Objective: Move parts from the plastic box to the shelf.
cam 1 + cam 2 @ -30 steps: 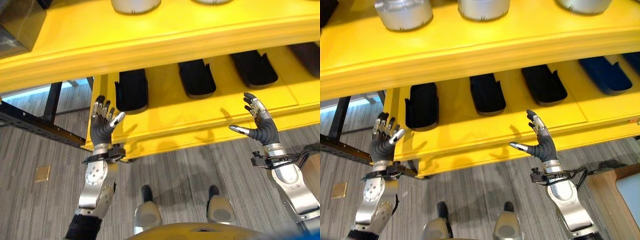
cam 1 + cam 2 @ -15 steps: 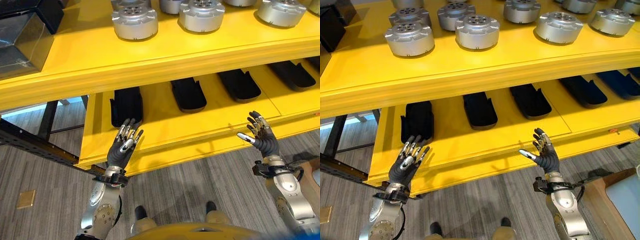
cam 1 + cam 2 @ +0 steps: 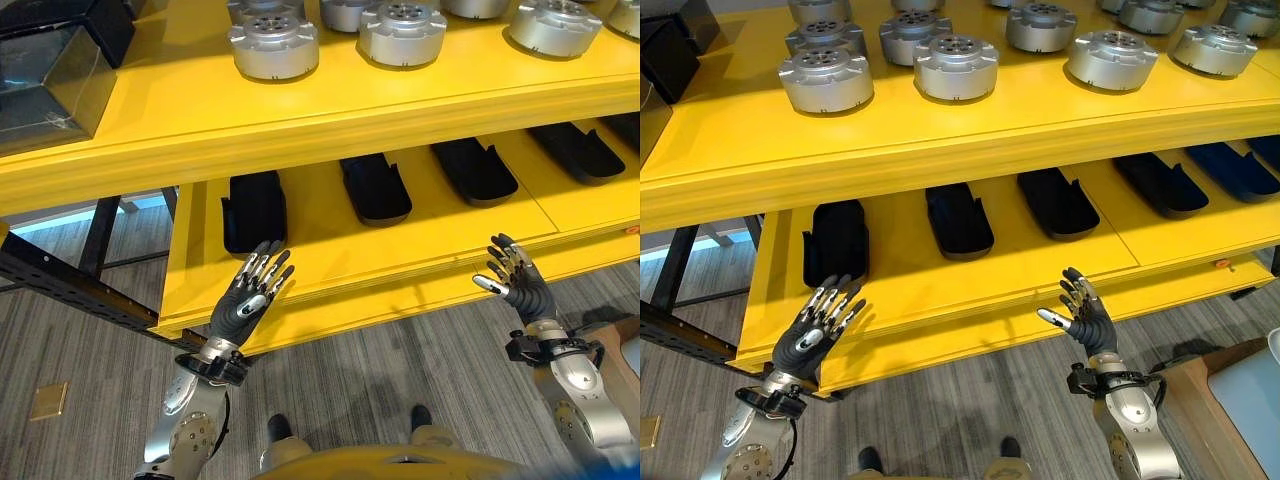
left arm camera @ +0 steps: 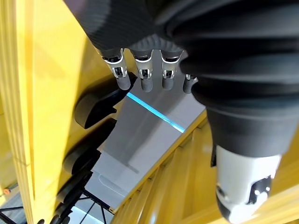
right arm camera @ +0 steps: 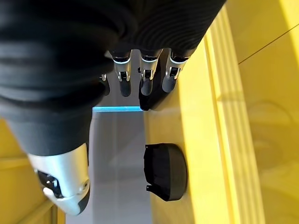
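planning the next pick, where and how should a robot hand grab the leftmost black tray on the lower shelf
Probably by the leftmost black tray's front end, coming from the shelf's open front. It lies lengthwise, front-to-back, its near end close to the edge, and the upper shelf overhangs it. The open left robot hand is nearest.

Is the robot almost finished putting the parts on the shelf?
Many round silver parts already sit on the yellow shelf's top level. The left hand and right hand are both open and empty before the lower level, which holds black trays. How many remain can't be judged.
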### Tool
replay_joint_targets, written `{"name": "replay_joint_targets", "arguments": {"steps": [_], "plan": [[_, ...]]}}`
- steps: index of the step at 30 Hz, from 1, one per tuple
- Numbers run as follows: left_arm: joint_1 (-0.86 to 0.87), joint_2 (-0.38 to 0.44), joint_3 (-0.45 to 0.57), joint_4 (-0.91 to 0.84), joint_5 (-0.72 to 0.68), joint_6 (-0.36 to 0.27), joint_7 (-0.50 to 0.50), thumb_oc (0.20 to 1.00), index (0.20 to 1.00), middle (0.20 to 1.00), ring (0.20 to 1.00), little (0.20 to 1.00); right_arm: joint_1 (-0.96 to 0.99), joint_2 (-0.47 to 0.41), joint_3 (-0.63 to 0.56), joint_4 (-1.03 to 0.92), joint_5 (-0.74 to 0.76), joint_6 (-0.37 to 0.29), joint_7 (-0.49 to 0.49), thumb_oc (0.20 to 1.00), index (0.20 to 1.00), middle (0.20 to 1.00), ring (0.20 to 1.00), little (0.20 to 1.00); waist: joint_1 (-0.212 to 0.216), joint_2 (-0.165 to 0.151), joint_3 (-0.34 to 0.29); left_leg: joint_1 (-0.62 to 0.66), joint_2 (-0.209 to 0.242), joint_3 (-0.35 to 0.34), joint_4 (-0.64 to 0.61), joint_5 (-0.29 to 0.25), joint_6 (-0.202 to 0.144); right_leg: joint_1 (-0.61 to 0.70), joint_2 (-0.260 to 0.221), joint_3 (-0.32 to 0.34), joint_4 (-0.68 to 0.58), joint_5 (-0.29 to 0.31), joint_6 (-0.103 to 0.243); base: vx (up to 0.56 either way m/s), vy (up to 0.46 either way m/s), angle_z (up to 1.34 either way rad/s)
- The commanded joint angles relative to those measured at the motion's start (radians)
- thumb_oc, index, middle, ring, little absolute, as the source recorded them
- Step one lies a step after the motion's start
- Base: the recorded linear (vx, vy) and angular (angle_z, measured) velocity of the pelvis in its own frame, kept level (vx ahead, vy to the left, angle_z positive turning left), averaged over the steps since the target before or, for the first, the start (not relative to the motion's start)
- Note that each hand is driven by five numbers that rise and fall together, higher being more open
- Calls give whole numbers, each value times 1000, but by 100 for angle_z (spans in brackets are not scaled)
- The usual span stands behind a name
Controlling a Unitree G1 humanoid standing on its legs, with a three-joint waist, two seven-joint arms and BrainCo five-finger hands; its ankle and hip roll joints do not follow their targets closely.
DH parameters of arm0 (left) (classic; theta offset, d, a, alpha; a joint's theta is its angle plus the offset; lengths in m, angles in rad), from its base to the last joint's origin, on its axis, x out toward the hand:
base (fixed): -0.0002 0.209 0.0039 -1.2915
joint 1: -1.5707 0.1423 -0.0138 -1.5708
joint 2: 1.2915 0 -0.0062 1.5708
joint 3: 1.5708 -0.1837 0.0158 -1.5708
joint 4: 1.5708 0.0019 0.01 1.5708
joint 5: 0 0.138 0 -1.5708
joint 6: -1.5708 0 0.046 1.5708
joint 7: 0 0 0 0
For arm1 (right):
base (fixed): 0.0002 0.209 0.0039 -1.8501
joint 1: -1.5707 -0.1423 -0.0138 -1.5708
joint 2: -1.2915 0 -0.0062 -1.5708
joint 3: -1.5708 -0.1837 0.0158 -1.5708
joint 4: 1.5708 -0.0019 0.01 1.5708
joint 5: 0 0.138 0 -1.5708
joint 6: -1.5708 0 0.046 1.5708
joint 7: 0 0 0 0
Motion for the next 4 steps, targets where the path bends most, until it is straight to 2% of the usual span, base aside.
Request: {"name": "replay_joint_targets", "arguments": {"steps": [1, 4], "plan": [[-21, 38, 72, -23, -22, -27, -58, 1000, 1000, 1000, 1000, 1000, -15, 9, -79, -106, 44, -52, 29, 1000, 1000, 1000, 1000, 1000, 14, -15, 4, 4, 46, 4, 6, -37, -10, -10, -30, -97, 116, -85, -21, 0, 0, 0], [-15, 22, 88, -15, -114, -8, -67, 1000, 1000, 1000, 1000, 1000, -15, 12, -80, -106, 29, -53, 39, 1000, 1000, 1000, 1000, 1000, 19, -14, 1, 4, 46, -1, 6, -37, -11, -6, -30, -103, 113, -86, -22, 0, 0, 0]]}}
